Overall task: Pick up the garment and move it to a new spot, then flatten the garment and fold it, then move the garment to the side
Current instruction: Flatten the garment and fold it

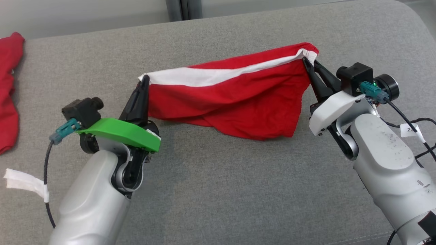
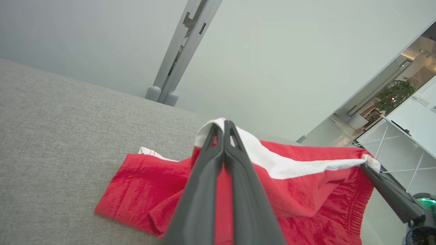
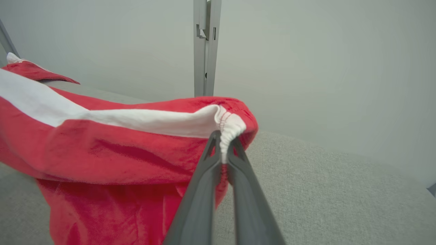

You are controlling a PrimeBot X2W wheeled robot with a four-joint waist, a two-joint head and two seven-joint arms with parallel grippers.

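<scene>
Left gripper (image 1: 145,80) and right gripper (image 1: 306,61) pinch the red garment (image 1: 231,102) by its white, perhaps elastic band (image 1: 204,77).

Your garment (image 1: 231,102) hangs between the left gripper (image 1: 145,79) and the right gripper (image 1: 305,60), its lower edge on the cushion (image 1: 218,190); another cloth (image 1: 8,92) lies far to your left.

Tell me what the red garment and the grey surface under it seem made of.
Red garment: soft, matte cloth, perhaps cotton or fleece; it drapes and creases, and its nap looks fuzzy. Grey surface: matte woven upholstery cloth, seemingly; a fine heathered weave shows.
</scene>
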